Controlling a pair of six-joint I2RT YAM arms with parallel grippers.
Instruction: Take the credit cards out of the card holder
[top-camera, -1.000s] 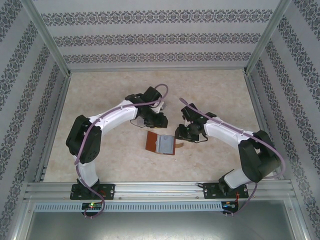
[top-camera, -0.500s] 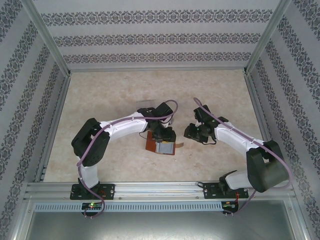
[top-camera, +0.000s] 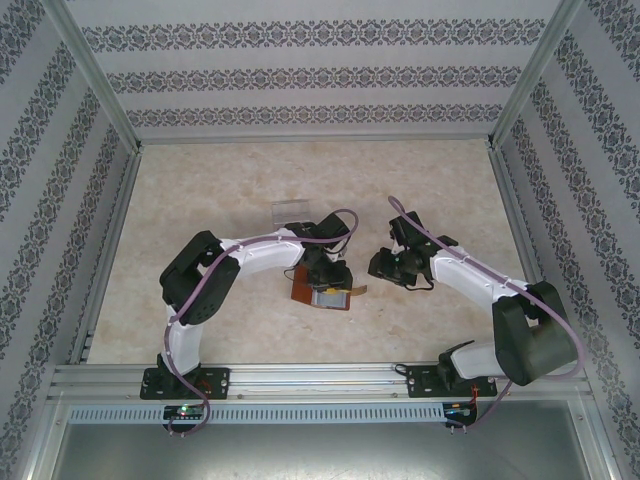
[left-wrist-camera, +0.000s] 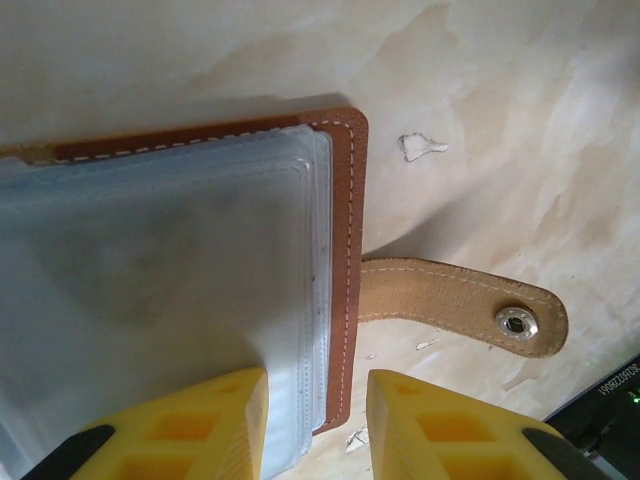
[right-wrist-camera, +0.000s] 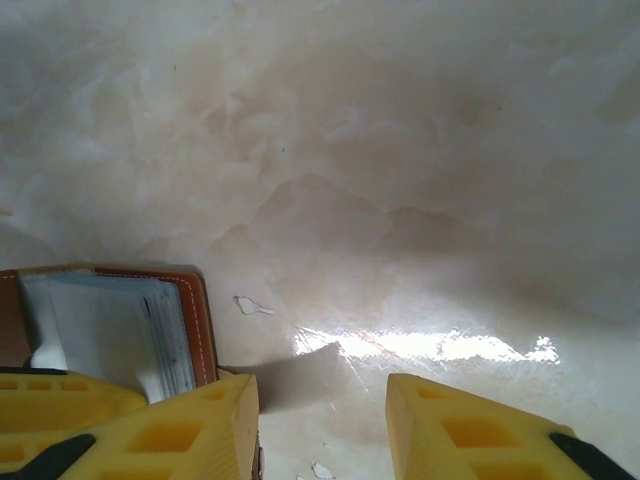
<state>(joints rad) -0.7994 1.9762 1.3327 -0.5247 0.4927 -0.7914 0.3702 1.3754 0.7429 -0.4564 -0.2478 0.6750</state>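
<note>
The card holder (top-camera: 322, 293) lies open on the table, brown leather with frosted grey-blue sleeves (left-wrist-camera: 150, 280). Its strap tab (left-wrist-camera: 460, 305), with a metal snap, sticks out to the right. The credit cards are hidden; only a dim dark patch shows through the sleeves. My left gripper (left-wrist-camera: 318, 428) hovers open right over the holder's right edge (left-wrist-camera: 350, 260), one yellow finger (left-wrist-camera: 200, 425) above the sleeves and the other (left-wrist-camera: 440, 430) above bare table. My right gripper (right-wrist-camera: 322, 432) is open over bare table just right of the holder (right-wrist-camera: 110, 325), with nothing between its fingers.
A clear plastic tray (top-camera: 290, 212) stands behind the left arm (top-camera: 260, 250). Small white flecks (left-wrist-camera: 420, 146) lie on the marbled tabletop by the holder. Patterned walls and metal rails (top-camera: 110, 240) enclose the table on three sides.
My left arm swung forward from the tray to the card holder, uncovering the tray. My right gripper drew back a little to the right, away from the holder.
</note>
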